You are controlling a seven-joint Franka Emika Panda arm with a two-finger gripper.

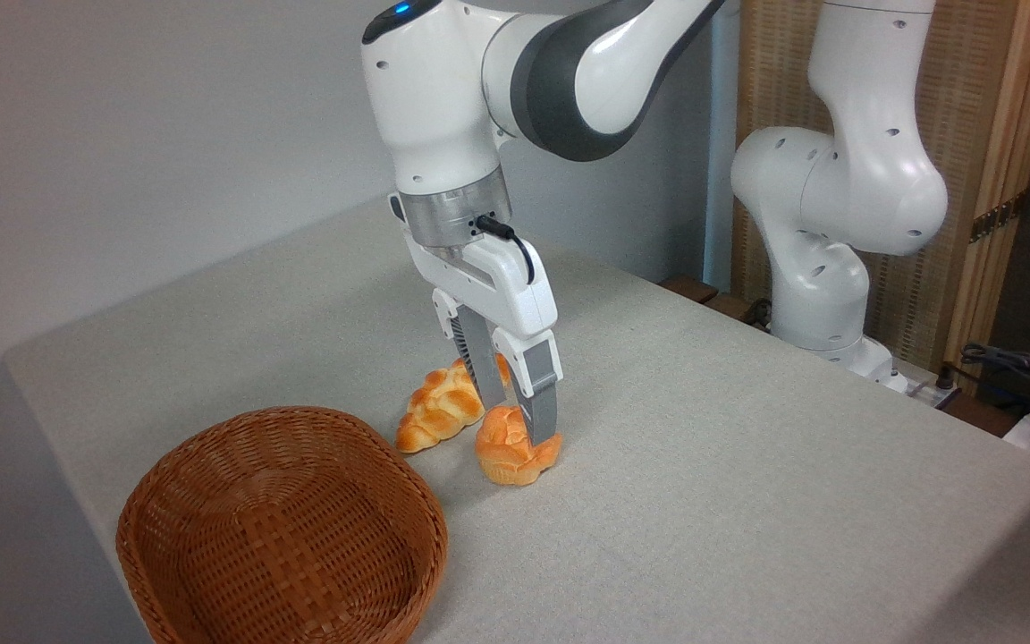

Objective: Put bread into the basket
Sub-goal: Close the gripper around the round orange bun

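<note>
The bread [506, 456], a small round golden-orange bun with a cracked top, rests on the table just right of the basket [278, 528], an oval reddish-brown wicker basket with nothing in it. My gripper [518, 424] has come down over the bun. One finger stands behind it and the other finger [542, 411] in front at its right side. The jaws look open around the bun, which shows no squeezing. Whether the pads touch it I cannot tell.
A longer braided loaf [437, 407] lies right behind the bun, touching or nearly touching it, partly hidden by my fingers. A second white robot arm base [823, 268] stands at the table's far right edge, with cables [1016, 367] beyond it. The table cloth is light grey.
</note>
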